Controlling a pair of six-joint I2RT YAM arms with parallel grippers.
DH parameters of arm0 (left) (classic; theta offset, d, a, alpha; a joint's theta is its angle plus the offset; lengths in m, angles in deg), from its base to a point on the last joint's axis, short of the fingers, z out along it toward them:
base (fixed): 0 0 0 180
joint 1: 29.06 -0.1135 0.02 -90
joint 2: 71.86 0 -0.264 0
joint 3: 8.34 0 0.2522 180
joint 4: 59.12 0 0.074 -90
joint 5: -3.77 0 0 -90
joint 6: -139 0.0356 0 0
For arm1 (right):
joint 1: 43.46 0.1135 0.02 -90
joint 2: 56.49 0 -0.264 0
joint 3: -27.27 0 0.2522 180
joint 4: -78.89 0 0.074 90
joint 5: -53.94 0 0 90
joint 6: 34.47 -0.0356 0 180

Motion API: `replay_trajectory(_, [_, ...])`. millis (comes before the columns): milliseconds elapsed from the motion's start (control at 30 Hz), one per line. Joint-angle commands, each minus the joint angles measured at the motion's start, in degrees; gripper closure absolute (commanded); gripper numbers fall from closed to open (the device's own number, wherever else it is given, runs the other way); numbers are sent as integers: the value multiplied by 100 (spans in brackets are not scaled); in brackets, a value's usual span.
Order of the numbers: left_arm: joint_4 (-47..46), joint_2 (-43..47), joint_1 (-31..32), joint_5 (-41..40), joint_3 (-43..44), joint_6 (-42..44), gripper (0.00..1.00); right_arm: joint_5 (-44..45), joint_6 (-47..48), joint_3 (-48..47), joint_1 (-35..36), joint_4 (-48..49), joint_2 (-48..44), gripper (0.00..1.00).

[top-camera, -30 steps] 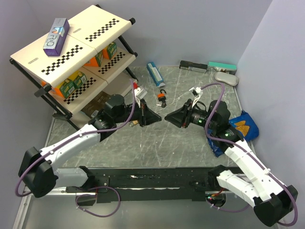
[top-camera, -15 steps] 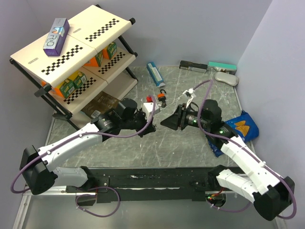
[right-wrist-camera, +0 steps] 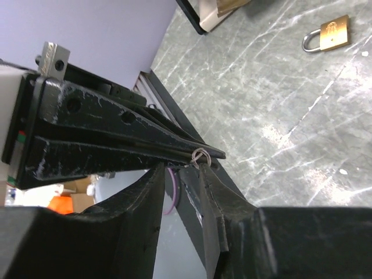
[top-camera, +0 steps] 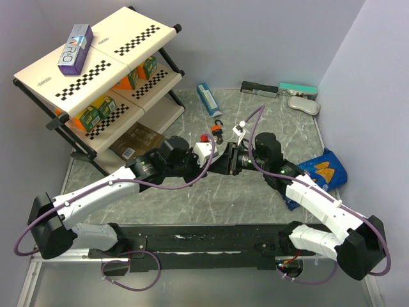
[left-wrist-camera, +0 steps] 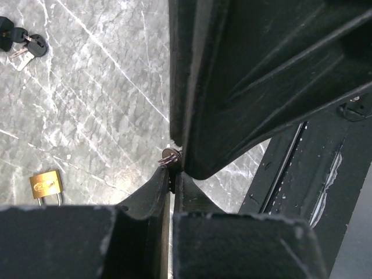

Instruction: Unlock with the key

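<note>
Left gripper (left-wrist-camera: 172, 173) is pinched shut on a small metal ring (left-wrist-camera: 169, 157), tip to tip with the right gripper (right-wrist-camera: 183, 168); can't tell if that one's clamped. The tiny black-headed key cluster (left-wrist-camera: 21, 42) lies on the grey marble tabletop (left-wrist-camera: 104, 104), right up against an orange-and-black padlock. A small brass padlock (left-wrist-camera: 45, 185) lies nearer the fingertips.

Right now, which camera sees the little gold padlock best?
The right wrist view: the small brass padlock shows whole, body and shackle. The left wrist view hides part of its shackle; the top view doesn't show it.
</note>
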Motion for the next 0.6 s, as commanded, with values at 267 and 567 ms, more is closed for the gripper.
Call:
replay_trajectory(267, [-49, 14, 176, -449, -46, 110, 99, 78, -220, 26, 139, 332, 226, 66])
replay_trajectory(567, [-32, -57, 290, -590, -29, 128, 99, 139, -247, 44, 157, 393, 314, 76])
